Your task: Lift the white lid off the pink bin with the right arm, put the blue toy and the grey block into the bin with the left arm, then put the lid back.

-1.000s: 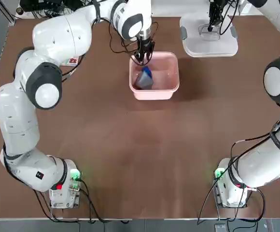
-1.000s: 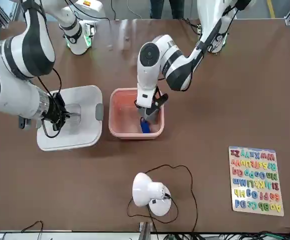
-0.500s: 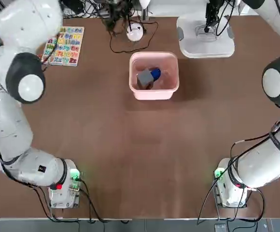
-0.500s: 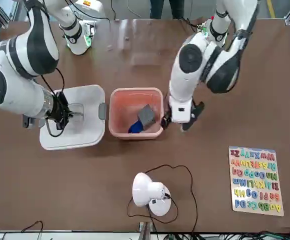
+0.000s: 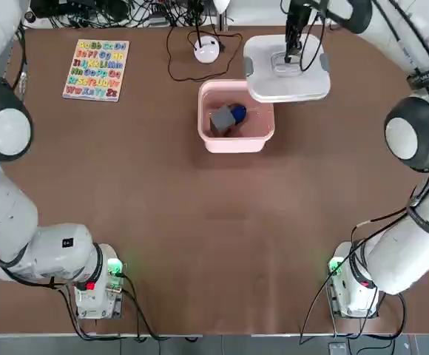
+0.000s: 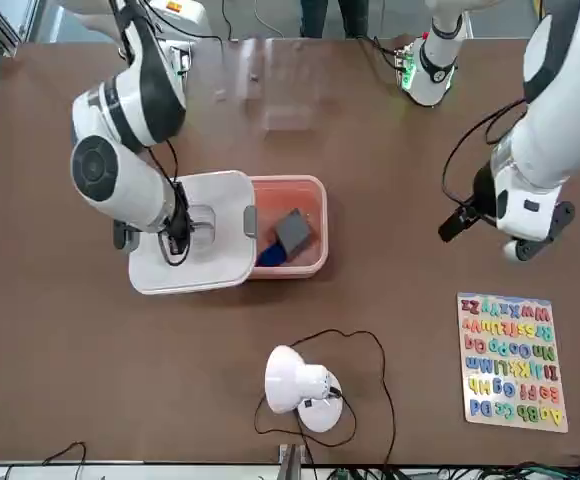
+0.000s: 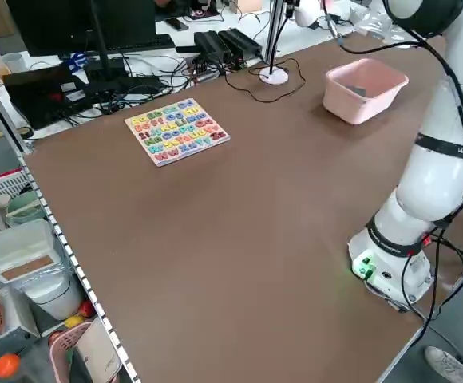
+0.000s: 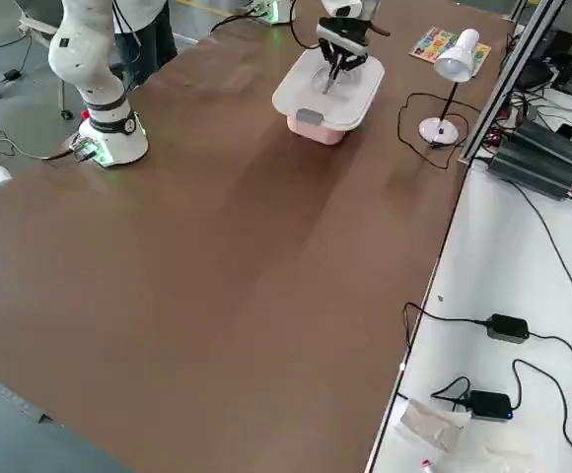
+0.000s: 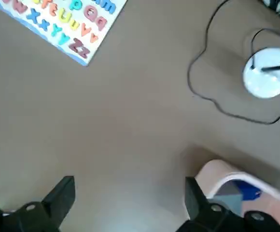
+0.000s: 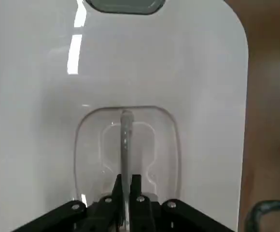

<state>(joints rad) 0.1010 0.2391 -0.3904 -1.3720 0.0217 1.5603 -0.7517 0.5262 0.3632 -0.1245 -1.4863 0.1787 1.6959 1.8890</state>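
While right gripper [image 5: 289, 58] pinches white lid [image 5: 286, 68] | level, long axis sideways

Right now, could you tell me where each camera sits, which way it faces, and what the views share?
Top: overhead, looking down; both arm bases, right end effector holding white lid beside the pink bin.
Front: across the table, facing the robot; left end effector raised beside the alphabet puzzle.
Left side: raised, diagonal; the left arm's base.
Right side: raised, diagonal; lid, lamp.
Left wrist: looks down at table and bin corner.
Right wrist: lid handle.
Top and front share grey block and blue toy in the bin.
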